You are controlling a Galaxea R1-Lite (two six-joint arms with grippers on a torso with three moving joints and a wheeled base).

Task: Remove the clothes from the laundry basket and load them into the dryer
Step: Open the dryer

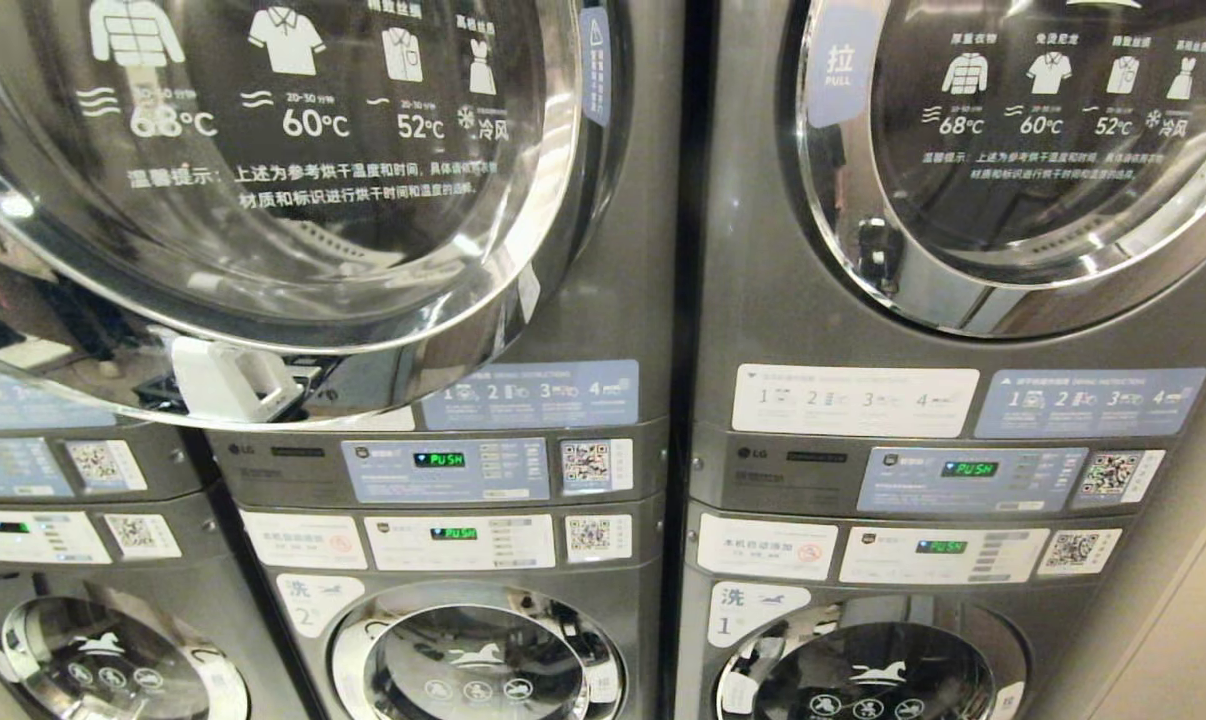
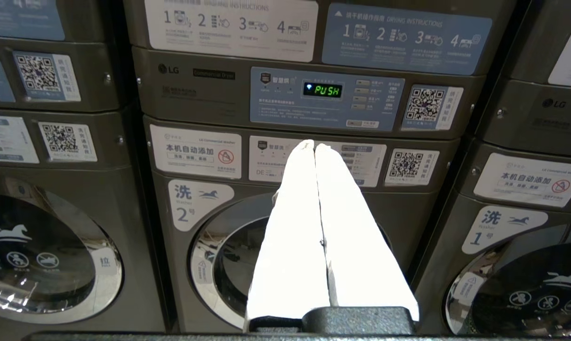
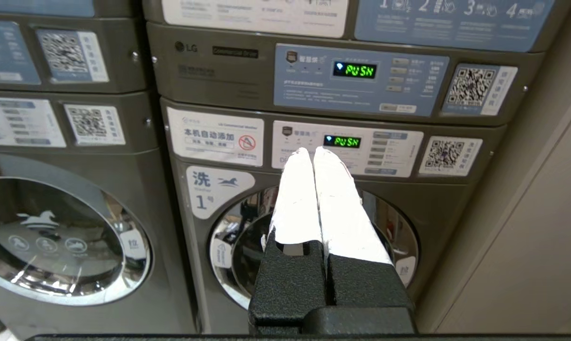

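Two grey dryers stand side by side, stacked on washers. The left dryer's round glass door (image 1: 263, 200) is swung out towards me, with a white latch piece (image 1: 228, 380) at its lower rim. The right dryer's door (image 1: 1013, 150) sits flush with the dryer's front and carries a pull label. Neither arm shows in the head view. My left gripper (image 2: 312, 144) is shut and empty, facing washer number 2 (image 2: 228, 255). My right gripper (image 3: 312, 150) is shut and empty, facing washer number 1 (image 3: 238, 246). The laundry basket and the clothes are out of view.
Control panels (image 1: 443, 470) with green "PUSH" displays run between the dryers and the washers. Another stacked machine (image 1: 63, 500) stands further left. A pale wall (image 1: 1183, 620) borders the right machine.
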